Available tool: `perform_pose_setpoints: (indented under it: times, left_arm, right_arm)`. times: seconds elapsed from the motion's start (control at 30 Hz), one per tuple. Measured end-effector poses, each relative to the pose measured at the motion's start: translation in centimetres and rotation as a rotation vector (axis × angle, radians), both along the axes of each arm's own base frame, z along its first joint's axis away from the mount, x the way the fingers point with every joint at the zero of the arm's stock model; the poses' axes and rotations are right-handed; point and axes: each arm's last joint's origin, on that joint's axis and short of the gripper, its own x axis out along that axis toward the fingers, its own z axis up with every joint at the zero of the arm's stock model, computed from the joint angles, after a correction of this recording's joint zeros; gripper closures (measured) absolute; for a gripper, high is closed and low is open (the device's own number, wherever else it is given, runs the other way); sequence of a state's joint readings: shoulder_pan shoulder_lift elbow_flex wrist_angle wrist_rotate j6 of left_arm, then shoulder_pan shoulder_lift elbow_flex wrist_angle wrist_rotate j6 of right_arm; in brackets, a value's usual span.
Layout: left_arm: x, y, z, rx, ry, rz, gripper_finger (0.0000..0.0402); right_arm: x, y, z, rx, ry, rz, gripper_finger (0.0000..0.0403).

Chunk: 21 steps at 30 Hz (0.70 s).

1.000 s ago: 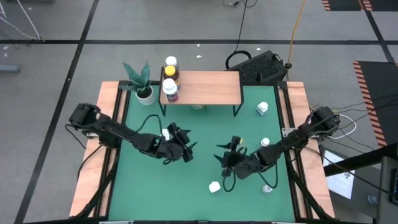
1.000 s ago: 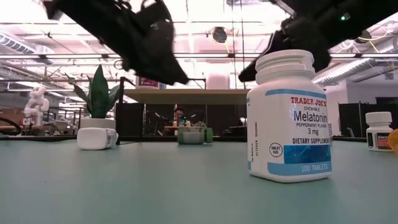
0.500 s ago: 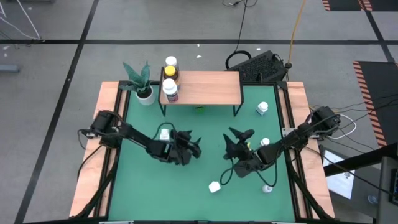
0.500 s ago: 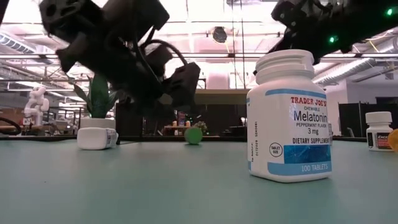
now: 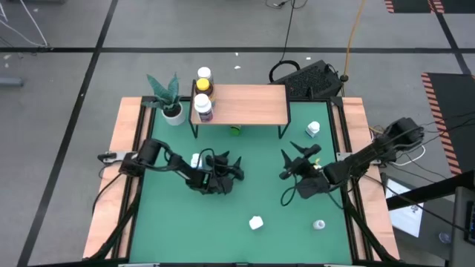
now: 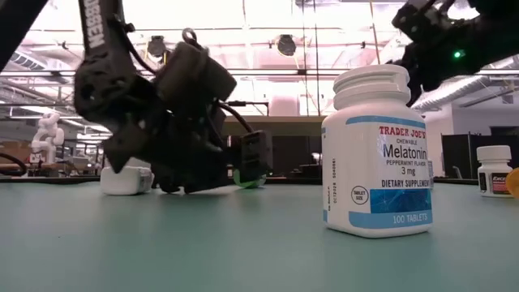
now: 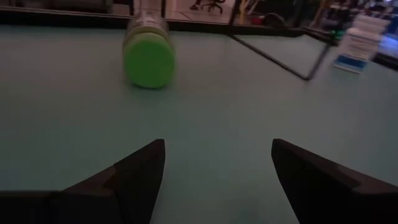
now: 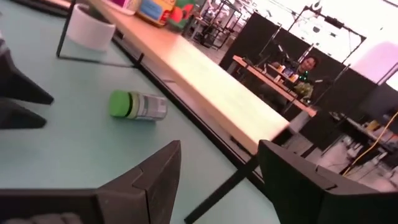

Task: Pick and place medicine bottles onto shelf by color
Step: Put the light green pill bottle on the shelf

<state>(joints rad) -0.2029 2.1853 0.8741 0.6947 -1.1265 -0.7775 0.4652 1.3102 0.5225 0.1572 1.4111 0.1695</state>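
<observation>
The shelf [image 5: 245,104] stands at the far middle with three bottles [image 5: 202,100] at its left end, one amber with a yellow cap [image 5: 203,75]. A green-capped bottle [image 7: 148,57] lies on its side on the table under the shelf's front edge; it also shows in the right wrist view [image 8: 138,104]. My left gripper [image 5: 237,168] is open and low over the table, pointing toward that bottle and well short of it. My right gripper [image 5: 299,153] is open and raised at the middle right. A white melatonin bottle [image 6: 379,154] stands near the front.
A white bottle [image 5: 195,159] lies beside my left arm. Other white bottles stand at the far right [image 5: 312,129] and near the front [image 5: 256,222], [image 5: 318,224]. A potted plant [image 5: 169,100] stands left of the shelf. The shelf's black legs [image 7: 273,56] reach the table.
My left gripper has come down close to the table and gone a little toward the right edge, staying open. My right gripper has risen and gone toward the far right, away from the front of the table.
</observation>
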Motion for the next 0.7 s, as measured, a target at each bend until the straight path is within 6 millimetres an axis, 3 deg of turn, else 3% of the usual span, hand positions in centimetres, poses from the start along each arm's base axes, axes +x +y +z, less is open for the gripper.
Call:
perform_pose_setpoints:
  times: [0.3, 0.53, 0.7]
  left_arm:
    - [0.9, 4.1, -0.5, -0.036, 0.108, -0.079, 0.0103]
    - [0.9, 4.1, -0.3, -0.024, 0.048, -0.026, 0.0103]
    - [1.6, 4.2, -2.1, 0.075, 0.031, 0.002, 0.0103]
  right_arm:
    - [-1.6, -0.5, 2.0, 0.086, -0.087, 0.066, 0.0193]
    - [-1.6, -0.5, 2.3, 0.076, -0.066, 0.084, 0.0193]
    - [-1.6, -0.5, 2.3, 0.063, -0.051, 0.085, 0.0193]
